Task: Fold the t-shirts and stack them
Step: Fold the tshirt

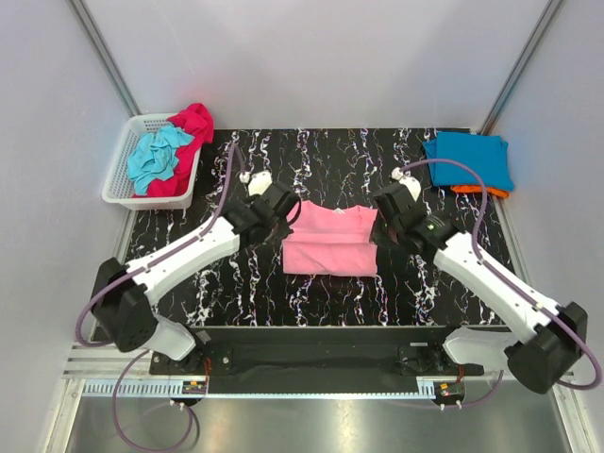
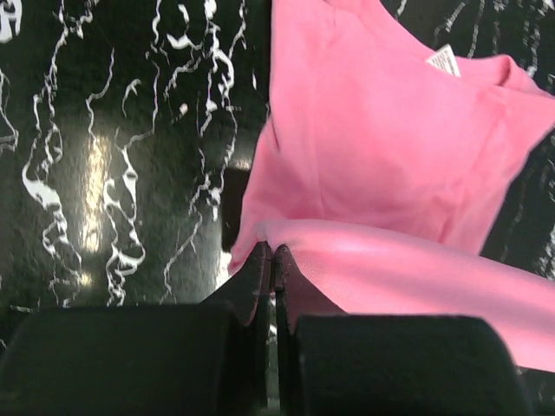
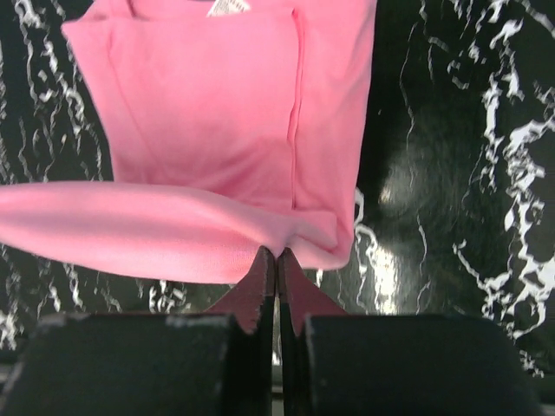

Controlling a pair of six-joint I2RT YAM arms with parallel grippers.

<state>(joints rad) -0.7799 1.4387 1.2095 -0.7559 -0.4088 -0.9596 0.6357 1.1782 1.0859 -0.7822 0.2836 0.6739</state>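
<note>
A light pink t-shirt point(image 1: 330, 241) lies partly folded at the middle of a black table point(image 1: 236, 302) veined with white, between the two robot arms. Its round neck and a small white label point(image 2: 444, 59) point toward the far side. The left gripper point(image 2: 274, 260) has its fingers pressed together, pinching the shirt's near left corner. The right gripper point(image 3: 277, 260) pinches the near right corner the same way, fingers tight on the cloth. A band of pink fabric stretches between the two grips, running across above the flatter part of the shirt. At the far right corner of the table a folded blue t-shirt point(image 1: 469, 159) rests on top of an orange t-shirt point(image 1: 481, 192), of which only a thin edge shows. At the far left a white slatted basket point(image 1: 123, 184) stands on the table edge, holding a crumpled teal t-shirt point(image 1: 159, 159) and a magenta t-shirt point(image 1: 192, 125) that spills over its far rim.
</note>
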